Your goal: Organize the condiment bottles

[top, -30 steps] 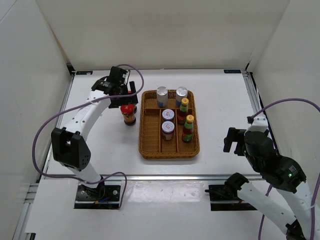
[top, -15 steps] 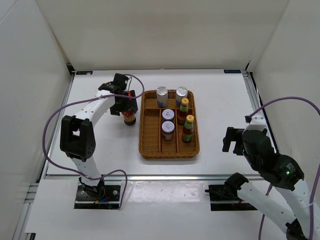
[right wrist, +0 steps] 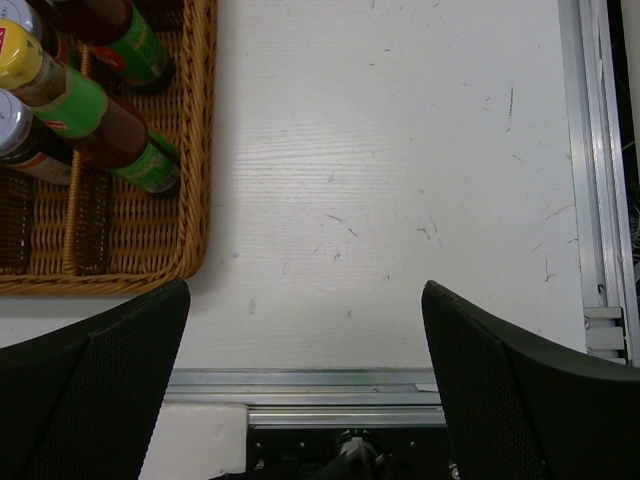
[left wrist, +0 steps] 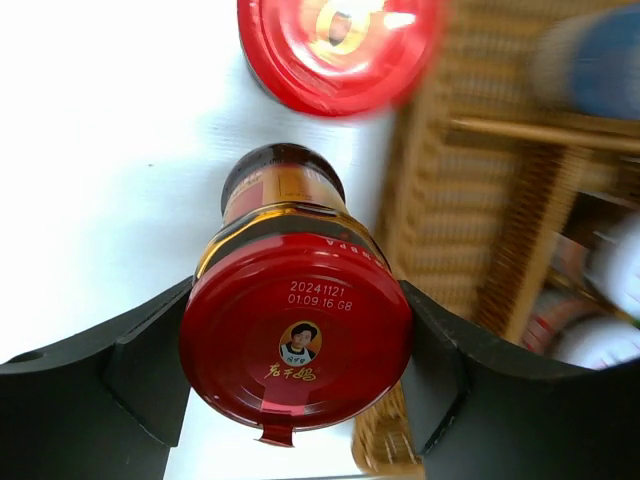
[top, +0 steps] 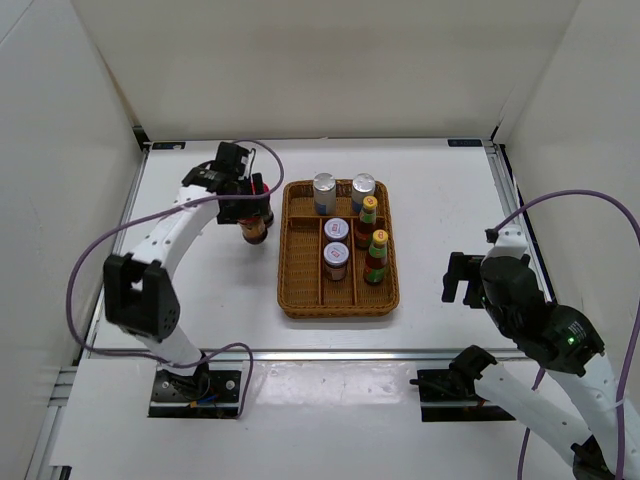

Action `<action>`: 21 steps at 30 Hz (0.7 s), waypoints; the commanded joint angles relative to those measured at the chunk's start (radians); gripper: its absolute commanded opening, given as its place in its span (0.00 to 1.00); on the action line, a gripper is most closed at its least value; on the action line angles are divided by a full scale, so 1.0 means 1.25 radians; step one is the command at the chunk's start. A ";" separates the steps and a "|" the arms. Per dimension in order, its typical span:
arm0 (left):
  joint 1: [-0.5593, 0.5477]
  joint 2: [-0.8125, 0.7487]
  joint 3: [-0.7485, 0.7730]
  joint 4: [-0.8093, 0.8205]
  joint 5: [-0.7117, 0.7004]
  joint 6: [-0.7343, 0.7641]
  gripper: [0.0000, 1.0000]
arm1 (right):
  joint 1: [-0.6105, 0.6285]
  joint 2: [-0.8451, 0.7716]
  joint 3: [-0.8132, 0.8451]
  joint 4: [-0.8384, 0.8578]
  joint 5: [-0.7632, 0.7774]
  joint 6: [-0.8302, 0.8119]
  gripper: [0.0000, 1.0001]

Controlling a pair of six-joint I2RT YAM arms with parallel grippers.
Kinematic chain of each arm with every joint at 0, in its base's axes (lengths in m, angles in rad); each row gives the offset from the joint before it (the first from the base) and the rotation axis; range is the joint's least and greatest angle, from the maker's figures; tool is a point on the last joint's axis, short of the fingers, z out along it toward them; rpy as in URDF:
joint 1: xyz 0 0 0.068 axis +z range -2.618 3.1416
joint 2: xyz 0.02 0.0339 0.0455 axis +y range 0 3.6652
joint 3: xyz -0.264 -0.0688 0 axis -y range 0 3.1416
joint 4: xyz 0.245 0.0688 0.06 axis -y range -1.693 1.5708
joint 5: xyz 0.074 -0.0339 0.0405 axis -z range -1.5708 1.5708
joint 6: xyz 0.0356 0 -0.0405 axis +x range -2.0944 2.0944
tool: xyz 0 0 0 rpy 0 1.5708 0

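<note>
The left hand (left wrist: 296, 372) was clenched on a red-lidded dark jar (left wrist: 296, 340), with one finger (left wrist: 150, 365) pressed on each side of the lid. In the left wrist view the jar leaned, so its dark body showed beyond the lid. It could not be told if its base touched the tabletop (top: 200, 290). The jar was just outside the brown wicker tray (top: 338, 300), at about 10 o'clock from the tray's middle. A second red-lidded jar (left wrist: 335, 45) stood on the tabletop at 12 o'clock from the held one, apart from it.

Six bottles stood in the tray. Two silver-capped white bottles (top: 324, 190) (top: 362, 187) were side by side at the 12 o'clock end. Two short silver-lidded jars (top: 337, 232) (top: 336, 258) stood in the middle row, and two yellow-capped sauce bottles (top: 368, 218) (top: 377, 255) on the 3 o'clock side.

The right hand (right wrist: 305, 400) was released and held nothing, its fingers spread wide over bare tabletop. It was at about 4 o'clock from the tray and well apart from it.
</note>
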 commanded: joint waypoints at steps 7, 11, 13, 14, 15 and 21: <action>-0.095 -0.207 0.121 0.002 0.030 -0.031 0.39 | 0.004 -0.004 -0.004 0.024 0.000 -0.012 1.00; -0.146 -0.115 0.180 0.002 0.041 -0.039 0.38 | 0.004 -0.011 -0.004 0.024 0.000 -0.012 1.00; -0.175 -0.079 0.200 0.002 0.017 -0.039 0.38 | 0.004 -0.020 -0.004 0.024 0.000 -0.012 1.00; -0.175 -0.047 0.210 0.002 0.008 -0.046 0.38 | 0.004 -0.020 -0.004 0.024 0.000 -0.012 1.00; -0.186 -0.031 0.210 0.002 0.001 -0.046 0.36 | 0.004 -0.020 -0.004 0.024 0.000 -0.012 1.00; -0.194 0.064 0.196 0.021 -0.055 -0.046 0.35 | 0.004 -0.034 -0.004 0.024 0.007 -0.012 1.00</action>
